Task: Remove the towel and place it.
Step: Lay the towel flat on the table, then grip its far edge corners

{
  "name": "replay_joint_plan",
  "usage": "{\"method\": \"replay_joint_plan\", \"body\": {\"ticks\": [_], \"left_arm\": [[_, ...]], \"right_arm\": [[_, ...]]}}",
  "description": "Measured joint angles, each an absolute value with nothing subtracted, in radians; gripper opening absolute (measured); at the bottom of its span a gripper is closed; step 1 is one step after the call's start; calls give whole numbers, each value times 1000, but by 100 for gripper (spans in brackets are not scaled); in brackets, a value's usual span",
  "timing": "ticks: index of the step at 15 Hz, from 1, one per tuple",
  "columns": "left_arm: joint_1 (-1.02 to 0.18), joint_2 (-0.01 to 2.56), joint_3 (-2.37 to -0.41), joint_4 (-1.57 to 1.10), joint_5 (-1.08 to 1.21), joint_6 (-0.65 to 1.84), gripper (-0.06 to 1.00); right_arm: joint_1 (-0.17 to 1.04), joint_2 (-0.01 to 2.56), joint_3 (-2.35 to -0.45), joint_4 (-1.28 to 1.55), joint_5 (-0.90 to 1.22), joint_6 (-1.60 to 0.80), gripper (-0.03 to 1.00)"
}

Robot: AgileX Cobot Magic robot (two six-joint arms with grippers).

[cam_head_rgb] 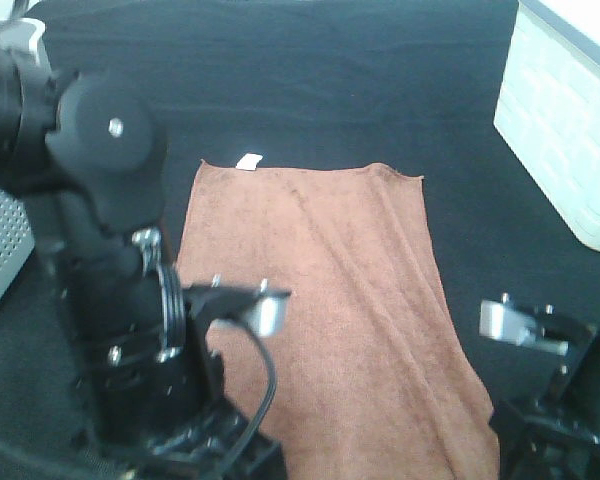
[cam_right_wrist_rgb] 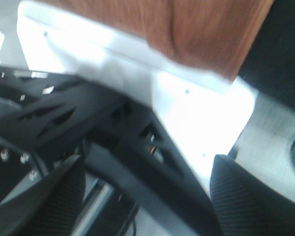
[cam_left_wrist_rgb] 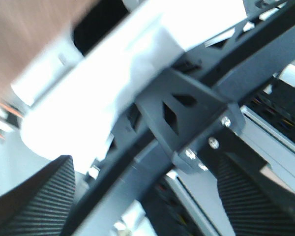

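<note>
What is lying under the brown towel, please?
The towel lies flat on the black cloth, which shows around its far and side edges. Whatever is directly beneath the towel is covered. The left arm hides its near left corner.

Robot test bench in a lab
Black cloth (cam_head_rgb: pixel 310 90) over the table, left arm (cam_head_rgb: pixel 110 300) and right arm (cam_head_rgb: pixel 570 400) at its near edge

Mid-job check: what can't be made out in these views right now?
- High view: near-left corner of the towel is hidden behind the left arm; its near edge is cut off at the picture's bottom.
- High view: the white basket is cut off by the right edge.
- Wrist views: blurred, showing only a strip of towel.
</note>
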State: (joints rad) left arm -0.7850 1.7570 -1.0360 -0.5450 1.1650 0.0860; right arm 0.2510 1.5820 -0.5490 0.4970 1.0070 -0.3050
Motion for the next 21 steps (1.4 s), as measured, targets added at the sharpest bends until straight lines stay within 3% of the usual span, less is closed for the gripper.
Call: {"method": "replay_joint_plan", "body": {"ticks": [4,8,13,21], "left_arm": [[-645,1757,-1250,-309,1170,92,74],[-454,1759,-1381,-164,1051,69,82],[-290,1877,-1550,-147,1031,66,84],[-179,2250,-1923,-221,1031,89,84]], "right_arm": [[250,1429,-767,305,926,-106,66],[248,1443,-1013,159,995,-56,89],[71,1696,-1359,248,1064,-168,92],[64,2121,-1729,368,1062,-270,92]]}}
